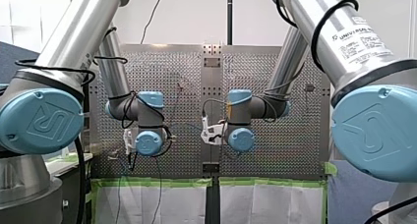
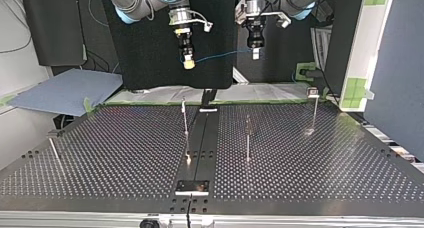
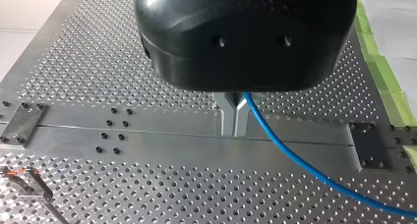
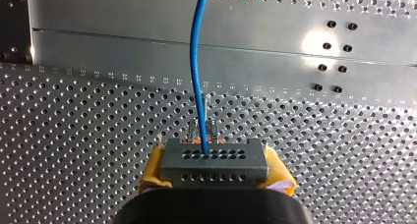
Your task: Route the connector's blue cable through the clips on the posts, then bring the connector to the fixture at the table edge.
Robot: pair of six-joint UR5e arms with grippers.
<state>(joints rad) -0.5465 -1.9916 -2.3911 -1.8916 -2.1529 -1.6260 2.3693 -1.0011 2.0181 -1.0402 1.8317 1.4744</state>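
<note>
R gripper (image 2: 188, 63) w/ yellow pads clamps connector (image 4: 215, 161), both high above perforated table (image 3: 147, 194), blue cable (image 4: 196, 62) pinched by L gripper (image 3: 235, 118).

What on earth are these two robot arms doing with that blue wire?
Two robot arms hold a blue cable in the air above a perforated table. My right end effector grips the grey connector at the cable's end, and my left end effector pinches the cable further along. The cable spans the gap between them, clear of the thin posts, so none of the routing is done yet.
</note>
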